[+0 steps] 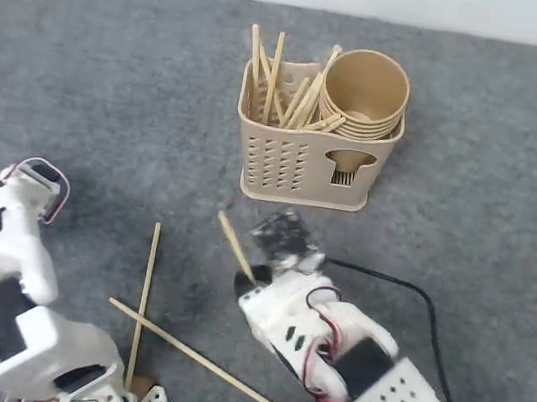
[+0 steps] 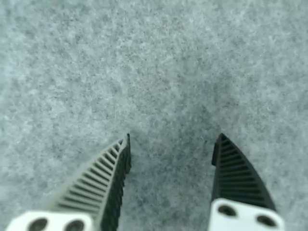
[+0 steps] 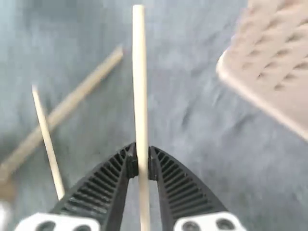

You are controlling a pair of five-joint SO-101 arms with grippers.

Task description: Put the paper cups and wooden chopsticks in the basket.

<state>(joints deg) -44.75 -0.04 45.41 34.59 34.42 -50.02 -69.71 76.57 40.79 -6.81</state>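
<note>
A: Where's the wooden chopstick (image 3: 139, 72)?
B: Clamped in your right gripper (image 3: 139, 161), near the basket (image 1: 284, 163) holding the paper cups (image 1: 366, 89). Two more chopsticks (image 1: 147, 279) lie crossed on the carpet (image 1: 84, 82).
A: Your left gripper (image 2: 171, 149)?
B: Fingers apart, over the carpet.

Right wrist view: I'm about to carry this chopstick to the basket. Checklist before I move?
1. Right hand shut on the thin wooden chopstick: ok.
2. Grip point along the stick: cannot tell, its near end is hidden.
3. Beige perforated plastic basket upright ahead of that hand: ok.
4. Stacked brown paper cups already in the basket: ok.
5. Left hand open over bare grey carpet, off the path: ok.
6. Table cleared of sticks: not ok, two crossed wooden chopsticks lie there.
</note>
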